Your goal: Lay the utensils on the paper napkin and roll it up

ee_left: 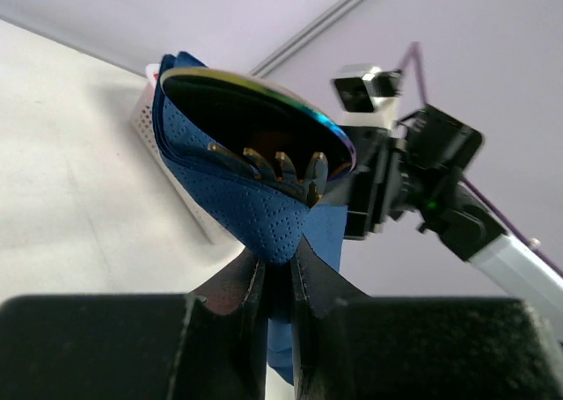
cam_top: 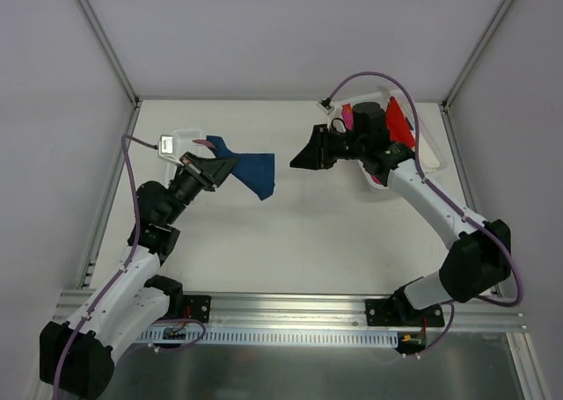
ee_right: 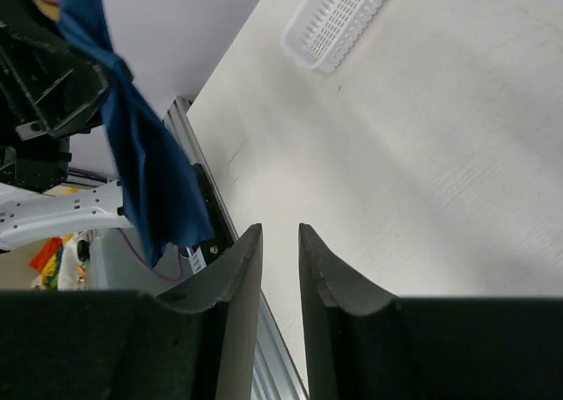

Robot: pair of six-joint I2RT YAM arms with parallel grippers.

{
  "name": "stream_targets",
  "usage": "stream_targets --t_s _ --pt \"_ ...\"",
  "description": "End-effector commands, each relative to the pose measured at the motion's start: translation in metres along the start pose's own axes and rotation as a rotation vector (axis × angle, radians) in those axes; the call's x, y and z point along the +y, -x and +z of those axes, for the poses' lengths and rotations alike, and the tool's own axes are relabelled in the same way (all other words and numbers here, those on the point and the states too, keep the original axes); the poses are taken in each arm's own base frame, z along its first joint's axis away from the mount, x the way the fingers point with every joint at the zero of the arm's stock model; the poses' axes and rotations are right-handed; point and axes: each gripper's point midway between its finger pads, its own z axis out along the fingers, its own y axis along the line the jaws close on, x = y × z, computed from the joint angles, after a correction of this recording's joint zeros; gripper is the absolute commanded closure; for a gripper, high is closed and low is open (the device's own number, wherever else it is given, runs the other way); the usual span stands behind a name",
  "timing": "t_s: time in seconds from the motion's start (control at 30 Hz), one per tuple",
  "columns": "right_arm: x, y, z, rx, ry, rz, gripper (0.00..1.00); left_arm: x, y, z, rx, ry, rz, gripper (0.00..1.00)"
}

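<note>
You're driving two arms of smooth white tube links (cam_top: 123,290) and chunky matte-black joints (cam_top: 475,259); a thin purple cable (cam_top: 132,193) trails along each, and each black pincer (ee_left: 280,258) carries two tapered, curved fingers (ee_right: 233,277).

Napkin (ee_left: 251,215): matt navy paper, dimpled. Utensils (ee_left: 286,167): glossy iridescent metal. Tray (ee_right: 341,15): white slotted plastic.

Overhead view looking down, wrist views close, all sharing napkin (cam_top: 255,173)
</note>
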Motion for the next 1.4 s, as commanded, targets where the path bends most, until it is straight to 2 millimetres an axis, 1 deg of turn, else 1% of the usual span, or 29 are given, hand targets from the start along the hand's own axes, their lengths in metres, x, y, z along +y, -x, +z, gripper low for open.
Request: stream_targets --t_s 0.0,0.03,0.07,0.1,0.13,0.17,0.23,0.27,0.3,0.33,0.37,0.43,0.47,0.5,0.57,0.63,0.7,0.77,0.87,0.93,1.0,1.03,1.07,1.2,1.3,1.37 --pt "0.035 0.024 -0.033 -0.066 -0.037 -0.224 0.74 -0.005 0.019 0.000 -0.060 0.048 0.035 1.00" --pt "0.043 0.028 -0.039 -0.061 -0.043 -0.259 0.74 0.001 0.020 0.001 -0.065 0.083 0.025 1.00" --pt "0.048 0.031 -0.041 -0.061 -0.050 -0.316 0.73 0.006 0.018 0.002 -0.056 0.111 0.017 1.00" --pt "0.054 0.032 -0.043 -0.058 -0.046 -0.347 0.74 0.017 0.013 0.001 -0.029 0.167 0.000 1.00" --pt "0.066 0.036 -0.048 -0.050 -0.042 -0.374 0.73 0.017 0.014 0.004 -0.021 0.184 -0.001 1.00" --pt "0.073 0.035 -0.046 -0.041 -0.049 -0.433 0.71 0.018 0.012 0.004 -0.009 0.193 -0.002 1.00" --pt "0.082 0.032 -0.045 -0.016 -0.065 -0.463 0.66 0.011 0.010 0.009 0.006 0.154 0.012 1.00" --pt "0.086 0.028 -0.042 -0.004 -0.050 -0.464 0.56 0.005 0.007 0.009 0.019 0.118 0.023 1.00" --pt "0.086 0.026 -0.039 0.002 -0.043 -0.434 0.47 0.002 0.004 0.009 0.025 0.088 0.030 1.00" --pt "0.086 0.026 -0.037 -0.003 -0.035 -0.425 0.41 -0.008 0.008 0.011 0.006 0.040 0.044 1.00" --pt "0.081 0.024 -0.035 0.003 -0.044 -0.409 0.33 -0.011 0.008 0.011 0.007 0.023 0.045 1.00" --pt "0.075 0.023 -0.031 0.010 -0.046 -0.372 0.29 -0.021 0.005 0.011 0.032 -0.026 0.046 1.00" --pt "0.073 0.023 -0.030 0.009 -0.038 -0.356 0.23 -0.025 0.005 0.013 0.037 -0.051 0.049 1.00" --pt "0.067 0.021 -0.026 0.013 -0.034 -0.336 0.22 -0.028 0.002 0.012 0.051 -0.075 0.047 1.00" --pt "0.066 0.019 -0.025 0.017 -0.002 -0.288 0.19 -0.035 0.005 0.012 0.032 -0.109 0.029 1.00" --pt "0.064 0.017 -0.022 0.002 0.021 -0.278 0.16 -0.040 0.003 0.011 0.045 -0.142 0.026 1.00" --pt "0.070 0.015 -0.019 -0.002 0.068 -0.253 0.12 -0.047 0.002 0.012 0.053 -0.182 0.025 1.00" --pt "0.076 0.014 -0.016 -0.010 0.118 -0.211 0.08 -0.048 0.000 0.012 0.060 -0.199 0.001 1.00" --pt "0.081 0.018 -0.011 -0.025 0.169 -0.189 0.06 -0.051 -0.001 0.013 0.071 -0.214 0.000 1.00" --pt "0.089 0.023 -0.009 -0.039 0.209 -0.172 0.05 -0.052 -0.001 0.013 0.072 -0.217 -0.005 1.00" --pt "0.092 0.020 -0.007 -0.025 0.243 -0.132 0.05 -0.052 -0.001 0.014 0.072 -0.217 -0.006 1.00" --pt "0.098 0.025 -0.007 -0.047 0.270 -0.155 0.04 -0.052 -0.001 0.014 0.075 -0.215 -0.009 1.00" --pt "0.099 0.023 -0.006 -0.042 0.282 -0.151 0.04 -0.051 -0.001 0.014 0.074 -0.210 -0.008 1.00" --pt "0.098 0.013 0.004 -0.014 0.266 -0.162 0.03 -0.050 -0.002 0.015 0.076 -0.210 -0.012 1.00" --pt "0.088 0.001 0.013 0.024 0.195 -0.194 0.03 -0.050 -0.002 0.017 0.077 -0.208 -0.016 1.00" --pt "0.083 0.000 0.017 0.020 0.155 -0.229 0.03 -0.050 -0.002 0.017 0.080 -0.207 -0.021 1.00"
